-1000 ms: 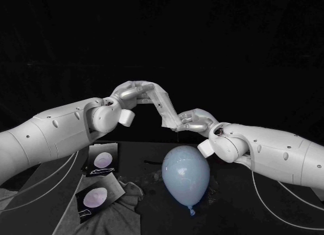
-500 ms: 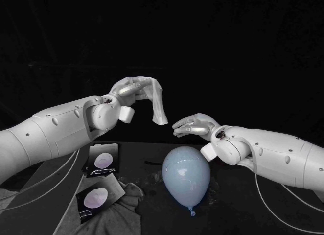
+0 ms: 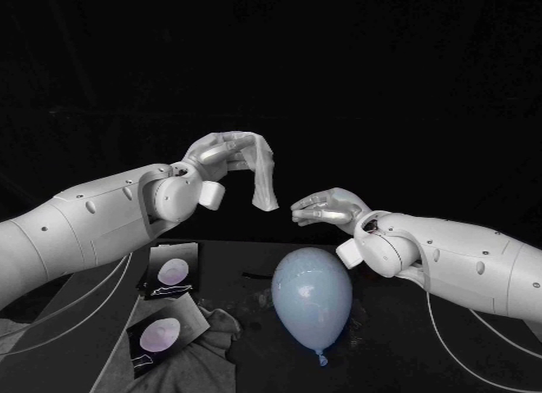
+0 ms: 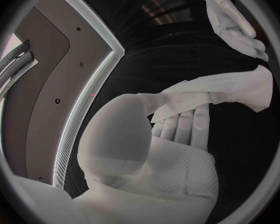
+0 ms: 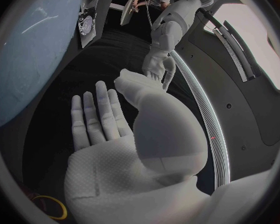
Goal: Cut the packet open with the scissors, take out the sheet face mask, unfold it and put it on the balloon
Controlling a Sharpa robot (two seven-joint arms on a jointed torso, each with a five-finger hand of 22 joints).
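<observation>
Since a second ago the right hand (image 3: 327,207) has let go of the mask (image 3: 263,176) and hovers empty, fingers loosely apart. The left hand (image 3: 224,155) pinches that one mask aloft. Below lie one balloon (image 3: 311,299) and two packets (image 3: 173,272).

One balloon (image 3: 310,296), one mask (image 3: 264,176), two packets (image 3: 173,272) (image 3: 160,334), one cloth (image 3: 206,360).

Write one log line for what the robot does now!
left hand: holds folded white sheet face mask aloft | right hand: open, empty | pale blue balloon: on black table, uncovered
</observation>
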